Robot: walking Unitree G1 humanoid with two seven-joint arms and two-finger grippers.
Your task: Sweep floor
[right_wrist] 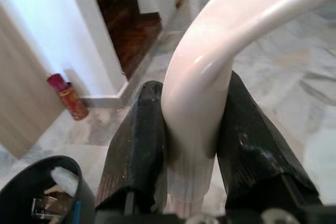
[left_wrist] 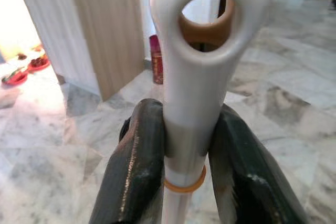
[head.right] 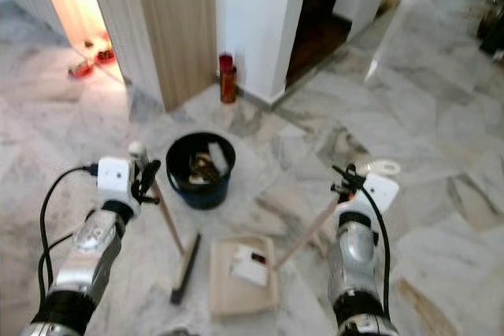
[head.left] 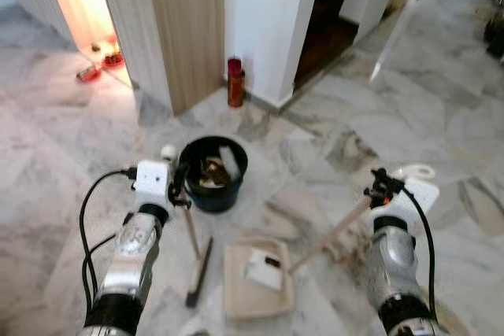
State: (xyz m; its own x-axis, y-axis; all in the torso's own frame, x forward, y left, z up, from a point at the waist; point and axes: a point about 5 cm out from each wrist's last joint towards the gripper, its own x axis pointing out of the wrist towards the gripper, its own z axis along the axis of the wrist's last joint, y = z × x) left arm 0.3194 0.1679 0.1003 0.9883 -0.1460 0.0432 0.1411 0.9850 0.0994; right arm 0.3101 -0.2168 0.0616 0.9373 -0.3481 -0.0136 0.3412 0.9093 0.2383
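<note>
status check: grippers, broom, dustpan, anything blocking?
Left gripper shut on white-handled broom. Right gripper shut on beige dustpan handle; white scrap on pan. Black bucket just ahead.

Two silver arms, black collars at the forearms. White wrist box on each; black cable loops out beside each arm. Left pincer (head.left: 178,182) and right pincer (head.left: 378,186): black fingers (left_wrist: 137,177), scuffed.

Bucket (head.left: 213,172) on floor (head.left: 63,179) ahead, can (head.left: 235,83) behind it by the wall (head.left: 268,21). Dustpan (head.left: 256,279) in front of bucket, holding paper (head.left: 264,268). Broom (head.left: 197,261) left of dustpan. Stairs (head.left: 327,29) behind, to the right.
</note>
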